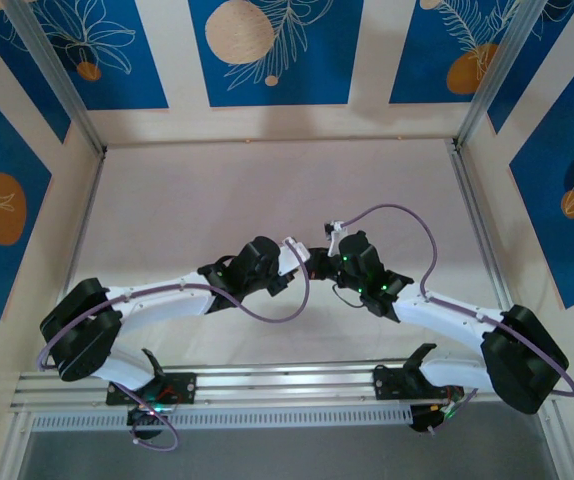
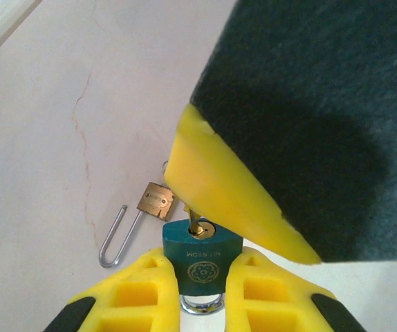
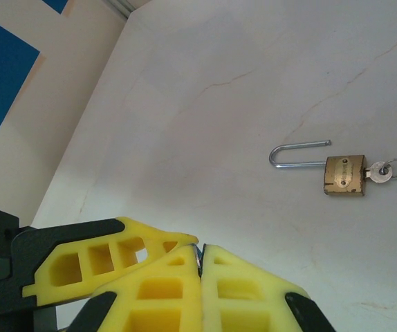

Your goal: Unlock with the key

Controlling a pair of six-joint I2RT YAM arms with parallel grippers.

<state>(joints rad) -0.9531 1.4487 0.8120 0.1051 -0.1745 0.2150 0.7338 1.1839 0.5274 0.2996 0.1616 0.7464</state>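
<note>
Two arms (image 1: 167, 298) meet — left gripper (image 2: 203, 257) clamps teal padlock (image 2: 202, 268); right gripper (image 3: 200, 249) pinches the key (image 2: 194, 223).

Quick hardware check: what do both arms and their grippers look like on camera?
The left arm and right arm have white links with bulky black joints. A purple cable loops along each, and green lights glow near the wrists. The left gripper and right gripper have yellow fingers with square cut-outs, on black bases.
</note>
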